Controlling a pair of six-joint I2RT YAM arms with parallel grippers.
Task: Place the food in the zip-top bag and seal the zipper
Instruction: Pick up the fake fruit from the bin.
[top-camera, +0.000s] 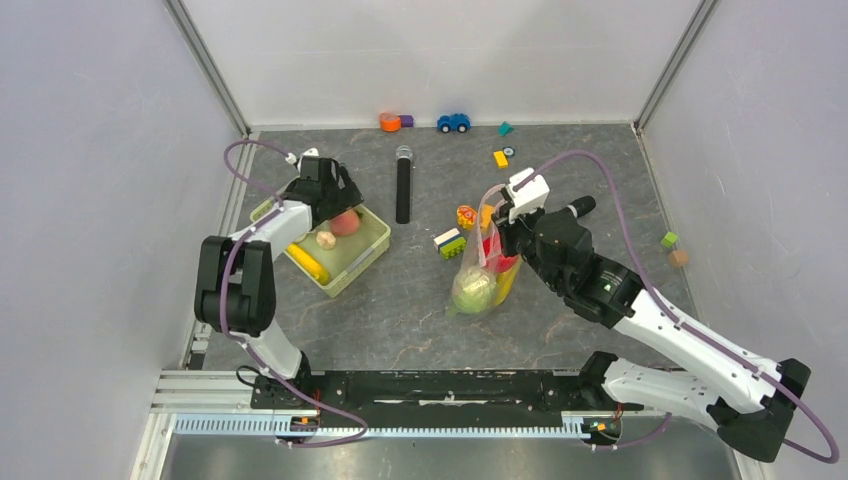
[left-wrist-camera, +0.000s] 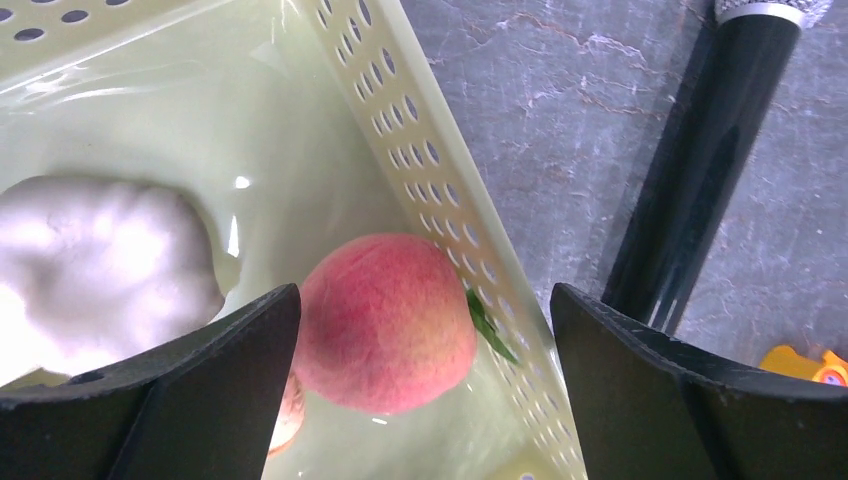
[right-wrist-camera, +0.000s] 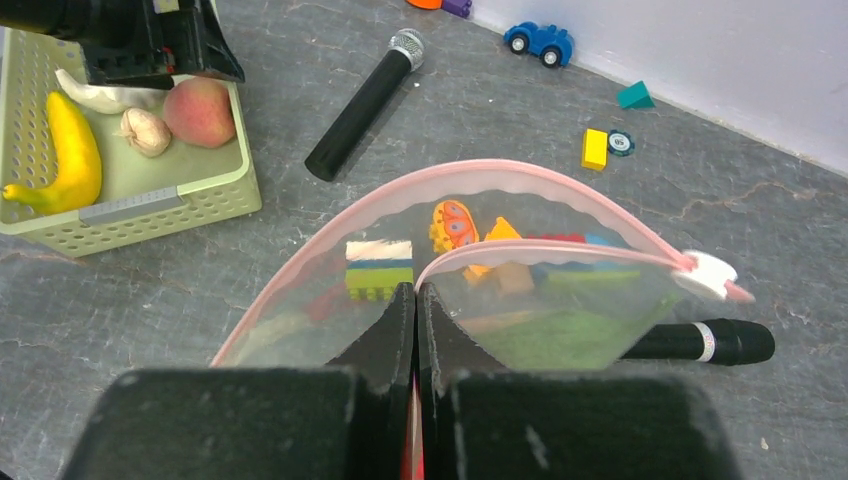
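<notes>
A dark grey, marble-veined table (top-camera: 420, 310) fills the floor of a booth. Plain pale walls close it in on the left (top-camera: 90, 200), far side (top-camera: 440, 50) and right (top-camera: 770, 150), joined at the far corners by slanting metal posts (top-camera: 208, 65). A ribbed metal rail (top-camera: 400, 427) runs along the near edge. The light is soft and even.

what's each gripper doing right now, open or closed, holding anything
Left gripper: open above the peach in the basket, holding nothing.
Right gripper: closed on the bag at its near edge.
</notes>
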